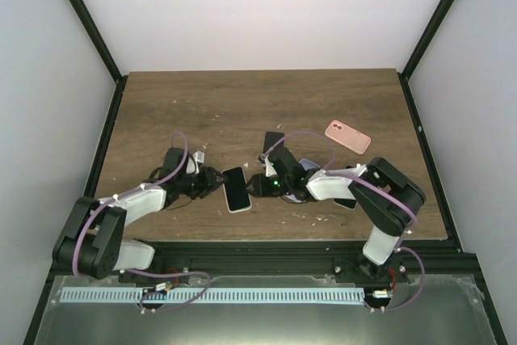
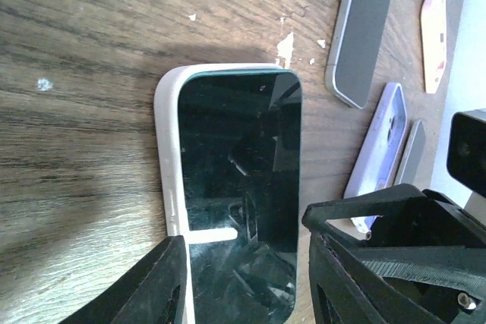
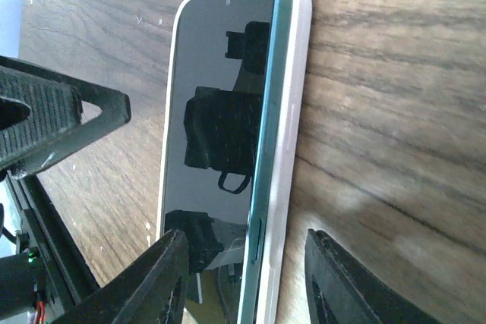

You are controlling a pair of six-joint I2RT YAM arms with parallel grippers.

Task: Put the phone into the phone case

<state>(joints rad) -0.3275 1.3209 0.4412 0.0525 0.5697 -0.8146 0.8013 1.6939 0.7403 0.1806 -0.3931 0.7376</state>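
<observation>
Phone (image 1: 237,189) lies screen-up in its white case (image 3: 292,111) on the table (image 1: 242,103), long axis running roughly away from my bases. I judge it stiff, with slick glass, so I'd take its long edges. Right gripper (image 3: 243,278) is beside its right long edge, open and empty. Left gripper (image 2: 247,286) flanks it closely; it is not gripping.
</observation>
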